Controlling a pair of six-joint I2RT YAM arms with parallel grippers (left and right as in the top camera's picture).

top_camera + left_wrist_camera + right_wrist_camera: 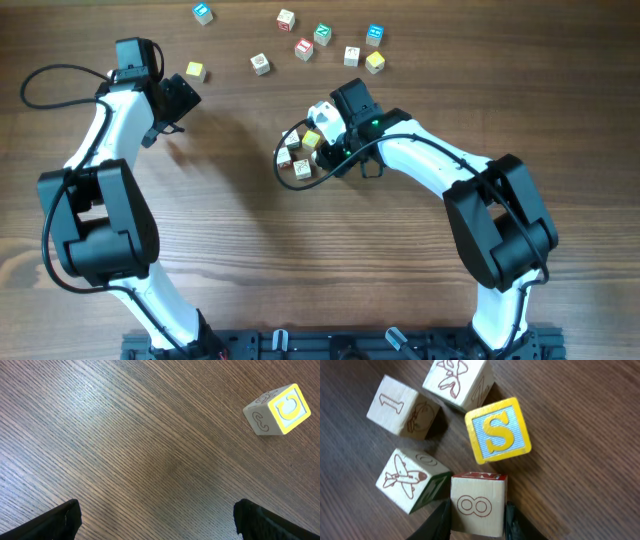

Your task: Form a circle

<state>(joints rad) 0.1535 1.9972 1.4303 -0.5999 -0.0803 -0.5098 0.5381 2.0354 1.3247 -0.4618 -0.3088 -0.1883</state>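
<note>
Pinching 8 cube [479,502] btwn R gripper [477,512] fingers, circle [427,465] roundish beyond tips, no long axis; L gripper [156,510] splayed.

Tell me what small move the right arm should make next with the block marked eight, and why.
Probably nudge the 8 block slightly toward the yellow S block. The right fingers sit against both its sides; it appears to meet the airplane block, but a sliver of table separates it from the S block.
</note>
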